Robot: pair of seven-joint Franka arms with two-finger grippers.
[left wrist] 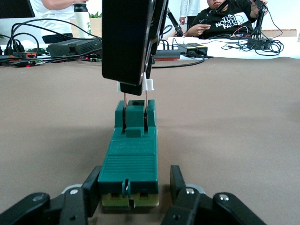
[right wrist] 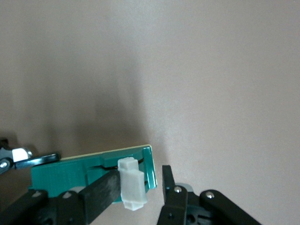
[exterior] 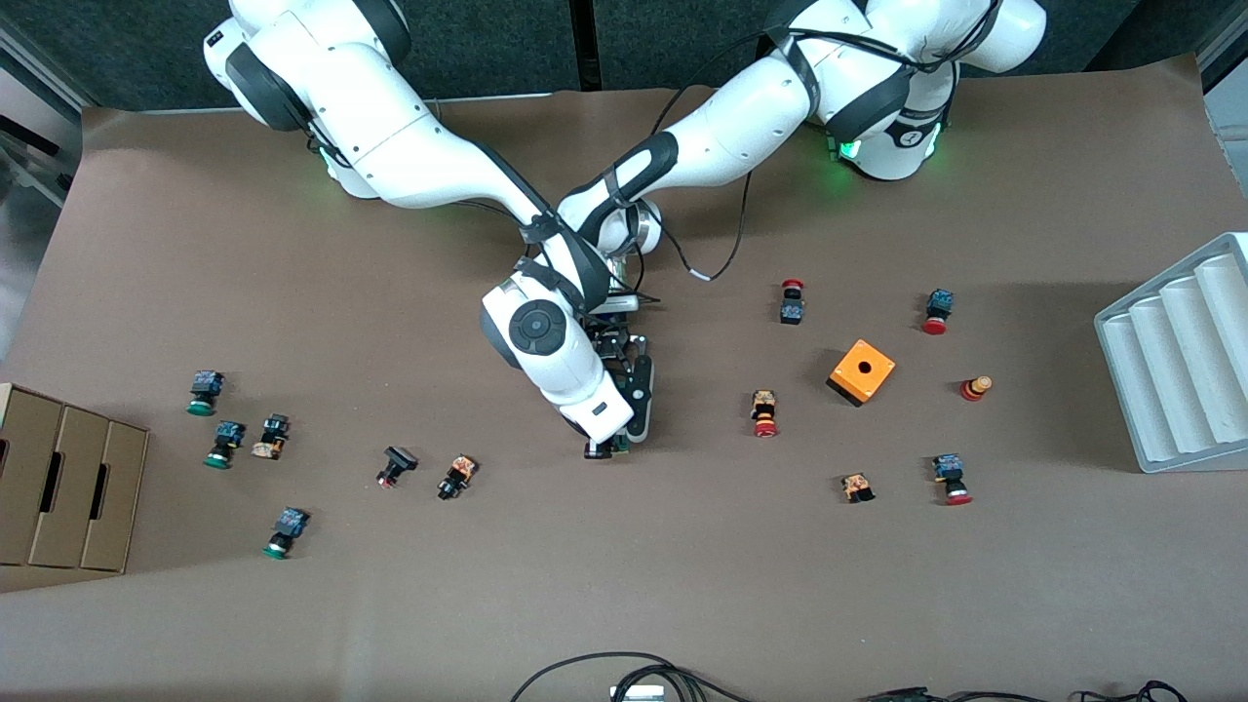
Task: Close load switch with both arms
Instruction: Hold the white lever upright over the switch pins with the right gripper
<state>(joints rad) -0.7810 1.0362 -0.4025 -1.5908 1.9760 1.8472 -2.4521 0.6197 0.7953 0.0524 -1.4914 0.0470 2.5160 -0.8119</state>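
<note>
Lying mid-table: load switch (left wrist: pixel 130 161), clamped at 1 end between fingers of left gripper (left wrist: pixel 131 197). Over its other end: right gripper (right wrist: pixel 140 197), narrowed, white handle (right wrist: pixel 131 187) between its fingers, raised above the body. Nearby: black button (exterior: pixel 456 477), orange box (exterior: pixel 862 371).

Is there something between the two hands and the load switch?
Nothing visible. The left hand is shut on the load switch body, and the right hand is at its white handle.
</note>
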